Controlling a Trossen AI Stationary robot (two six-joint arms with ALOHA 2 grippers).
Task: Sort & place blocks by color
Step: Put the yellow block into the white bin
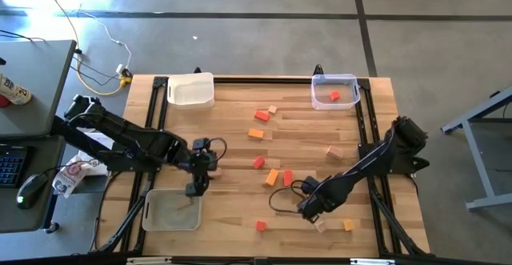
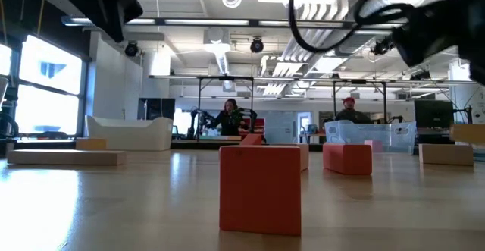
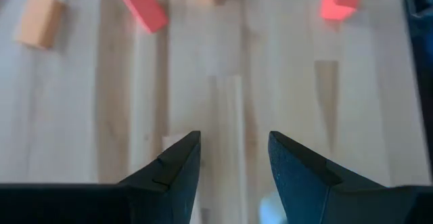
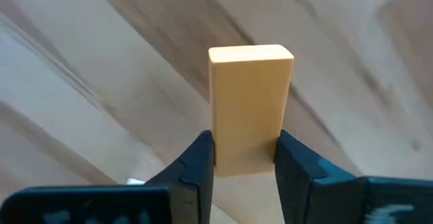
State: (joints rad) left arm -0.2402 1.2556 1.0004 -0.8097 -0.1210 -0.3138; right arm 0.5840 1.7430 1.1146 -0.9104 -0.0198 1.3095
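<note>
No legible text, label, brand, number or sign on any surface in any view.

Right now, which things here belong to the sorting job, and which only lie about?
Job: red, orange and tan blocks on the table; three trays; tan block in the shut right gripper; left gripper, part open, over the table beside the near tray.

Lying about: desk, mouse, cables.

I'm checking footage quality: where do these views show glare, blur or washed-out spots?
High view: sun glare whitens the floor at top left. Low view: the near red block is sharp, bright windows and ceiling lights behind. Left wrist view: soft, blocks blurred. Right wrist view: tan block fairly crisp between the right gripper fingers.
</note>
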